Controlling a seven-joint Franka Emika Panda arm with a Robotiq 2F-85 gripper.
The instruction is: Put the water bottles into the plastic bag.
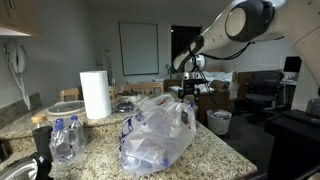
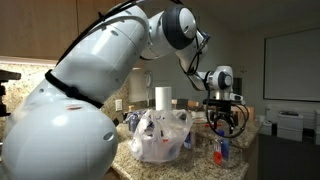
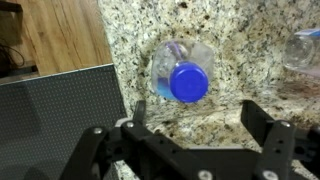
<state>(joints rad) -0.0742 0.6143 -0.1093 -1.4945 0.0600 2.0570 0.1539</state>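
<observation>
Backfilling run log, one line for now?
gripper: open | clear blue-capped plastic bottle: upright on granite counter, unheld | crinkly white plastic bag: nearby

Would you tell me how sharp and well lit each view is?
Wrist view: the water bottle is crisp, the gripper near the lens dark and soft. In an exterior view the light is dim, the plastic bag plainly visible; in an exterior view the robot arm fills the foreground.

Granite counter (image 1: 212,142) noted. Paper towel roll (image 1: 95,94) stands upright at nine o'clock in an exterior view; whiteboard (image 1: 138,48) (wall-mounted) at twelve; white bin (image 1: 220,121) at four.
</observation>
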